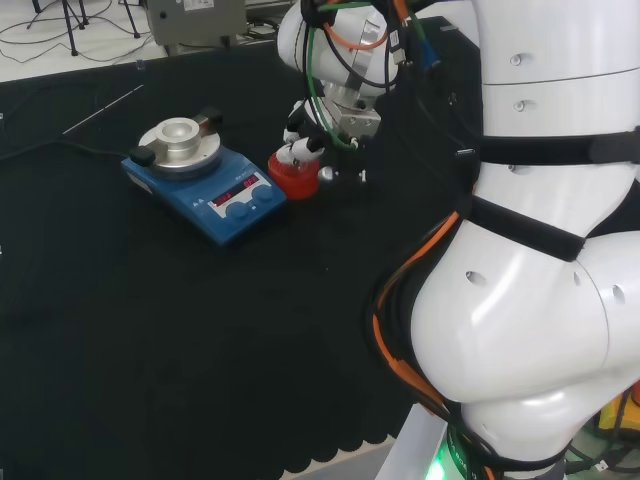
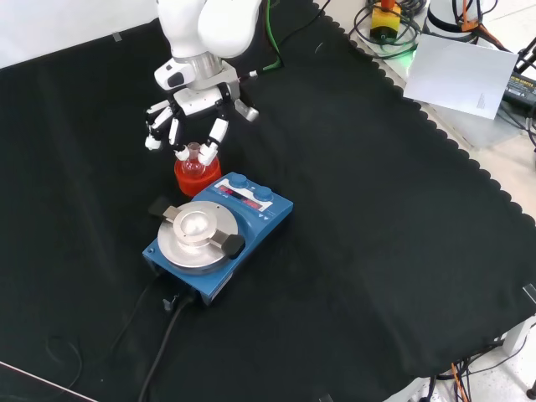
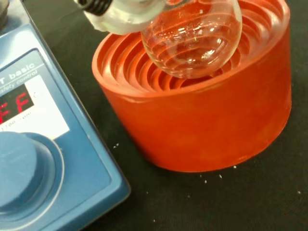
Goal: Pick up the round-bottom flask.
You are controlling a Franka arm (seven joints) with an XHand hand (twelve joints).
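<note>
A clear round-bottom flask (image 3: pixel 192 38) has its bulb low in the ribbed hollow of a red ring stand (image 3: pixel 202 125); I cannot tell if the glass touches the ribs. The same flask (image 2: pixel 194 159) and stand (image 2: pixel 197 177) sit just behind the blue stirrer in the front view. The black and white hand (image 2: pixel 197 105) hangs over them, its fingers (image 2: pixel 212 142) curled down on both sides of the neck. In the wrist view a white fingertip (image 3: pixel 120 17) lies against the glass by the neck. In the head view the hand (image 1: pixel 305 140) covers the flask above the stand (image 1: pixel 293 178).
A blue magnetic stirrer (image 2: pixel 219 230) with a round metal top plate (image 2: pixel 194 233) stands right against the stand, its cable running toward the front edge. In the head view the stirrer (image 1: pixel 205 185) lies left of the stand and the arm's white links (image 1: pixel 530 250) rise at the right.
</note>
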